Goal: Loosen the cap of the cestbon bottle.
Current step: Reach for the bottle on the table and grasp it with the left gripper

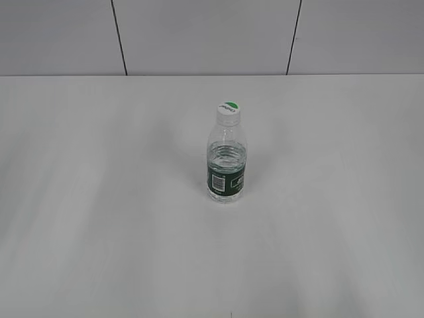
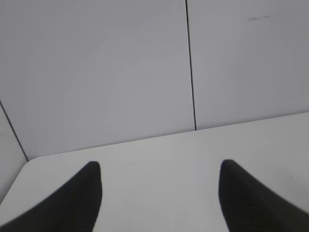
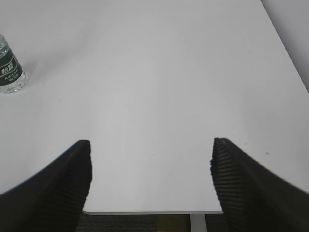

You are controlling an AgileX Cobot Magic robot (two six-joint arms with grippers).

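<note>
In the exterior view, one cestbon bottle (image 1: 226, 158) is seen standing upright near the middle of the white worktop (image 1: 93, 218), slightly right of centre. One cap (image 1: 228, 112) is seated on its neck: small, round and white, with a green mark on top. The bottle body is clear ribbed plastic, and a dark green label band with a white barcode panel is wrapped around its lower part. Bare worktop surrounds the bottle on every side, and the far edge is met by a pale panelled wall (image 1: 199, 33) divided by two dark seams. No arm is shown in this view.

In the left wrist view, the left claw (image 2: 159, 181) is seen spread wide with nothing between its two dark, tapered fingers (image 2: 77, 203). A rounded corner of the worktop is visible at the lower left, and its far edge is backed by the wall. The bottle is not shown here.

In the right wrist view, the right claw (image 3: 150, 162) is likewise held wide apart and holds nothing; its two black fingers (image 3: 53, 193) are finely ribbed. The near edge of the worktop lies just below the fingertips, and its right edge runs off diagonally. Only the lower part of the bottle is shown, at the left border, well apart from the claw.
</note>
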